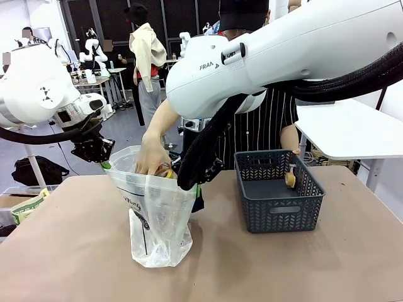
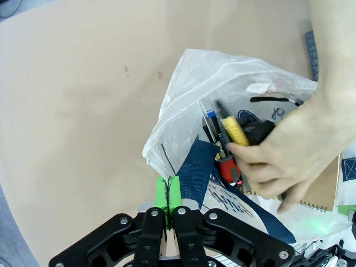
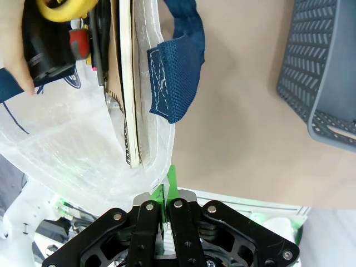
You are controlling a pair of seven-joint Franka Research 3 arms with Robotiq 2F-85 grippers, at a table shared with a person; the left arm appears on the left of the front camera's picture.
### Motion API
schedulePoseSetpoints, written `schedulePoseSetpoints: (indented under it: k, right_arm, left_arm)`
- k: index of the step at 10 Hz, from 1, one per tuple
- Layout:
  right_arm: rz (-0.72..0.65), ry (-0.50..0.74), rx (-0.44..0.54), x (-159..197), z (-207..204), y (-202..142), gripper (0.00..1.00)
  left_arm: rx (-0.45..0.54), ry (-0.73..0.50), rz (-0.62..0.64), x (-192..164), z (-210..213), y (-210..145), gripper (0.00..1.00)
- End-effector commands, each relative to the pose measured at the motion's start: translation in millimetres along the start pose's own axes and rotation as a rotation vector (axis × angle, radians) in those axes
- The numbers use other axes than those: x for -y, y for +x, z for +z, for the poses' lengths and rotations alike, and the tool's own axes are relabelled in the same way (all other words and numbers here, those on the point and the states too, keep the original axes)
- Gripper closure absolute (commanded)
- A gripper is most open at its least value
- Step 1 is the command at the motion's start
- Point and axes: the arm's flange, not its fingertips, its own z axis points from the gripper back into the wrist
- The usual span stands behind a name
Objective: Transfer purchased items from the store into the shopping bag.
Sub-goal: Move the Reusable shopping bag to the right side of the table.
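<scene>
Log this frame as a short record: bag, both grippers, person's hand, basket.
bag: upright on table, mouth held open
left gripper: shut on bag rim, beside navy strap
right gripper: shut on opposite rim
hand: person's, reaching into bag mouth, by yellow tape measure
basket: right of bag, apart from it; tan roll inside

We see the mouth of the shopping bag [image 1: 157, 214] taken up by the person's hand [image 1: 151, 157]; the left end effector [image 2: 168, 192] clamps one rim and the right end effector [image 3: 165, 186] the opposite rim, closing off both sides; the dark grey basket [image 1: 277, 211] is free from above; bare counter [image 1: 75, 251] lies before both, with a passable strip between them.
</scene>
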Motion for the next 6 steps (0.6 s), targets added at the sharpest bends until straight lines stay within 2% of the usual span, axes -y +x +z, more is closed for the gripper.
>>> schedulePoseSetpoints:
  k: [1,6]
  right_arm:
    - [0.007,0.014,-0.001,3.8,-0.5,-4.4,1.00]
    - [0.007,0.014,-0.001,3.8,-0.5,-4.4,1.00]
  left_arm:
    - [0.013,-0.002,0.007,-2.2,0.6,-4.0,1.00]
    - [0.013,-0.002,0.007,-2.2,0.6,-4.0,1.00]
